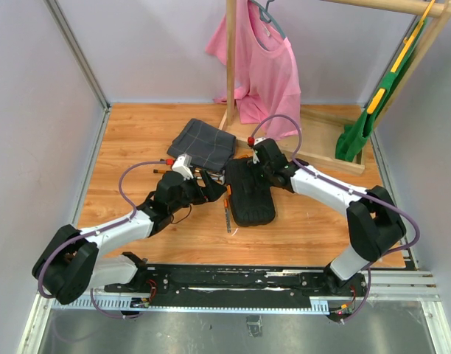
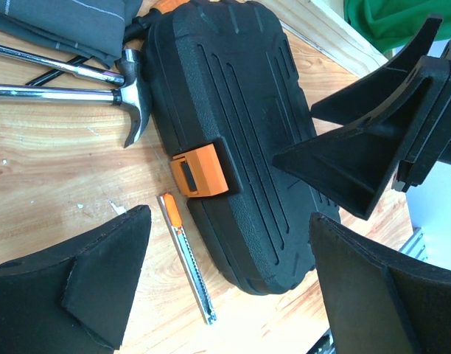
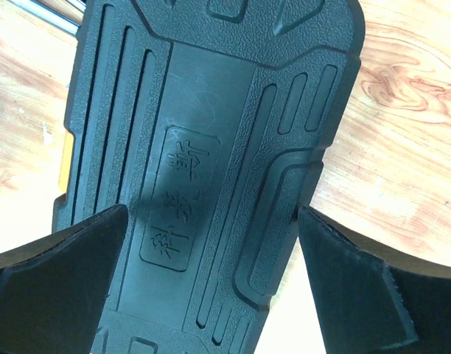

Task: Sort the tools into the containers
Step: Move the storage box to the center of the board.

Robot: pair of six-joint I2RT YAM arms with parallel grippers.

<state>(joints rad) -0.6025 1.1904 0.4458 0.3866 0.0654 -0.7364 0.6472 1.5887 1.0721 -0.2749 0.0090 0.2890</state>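
The black tool case (image 1: 250, 195) lies shut on the wooden table, its orange clasp (image 2: 200, 171) on the left side. My right gripper (image 3: 211, 287) is open over the case's far end (image 3: 203, 147); one finger is above the lid and the other is at the case's edge. My left gripper (image 2: 225, 295) is open and empty, low over the table left of the case (image 2: 240, 125). A slim metal tool with an orange slider (image 2: 186, 257) lies beside the case, also in the top view (image 1: 227, 215). A steel hammer head (image 2: 137, 103) lies by the case's far corner.
A dark grey checked cloth (image 1: 204, 141) lies behind the case and two chrome shafts (image 2: 49, 68). A wooden rack (image 1: 231, 66) with a pink shirt (image 1: 266, 59) and green fabric (image 1: 358, 129) stands at the back.
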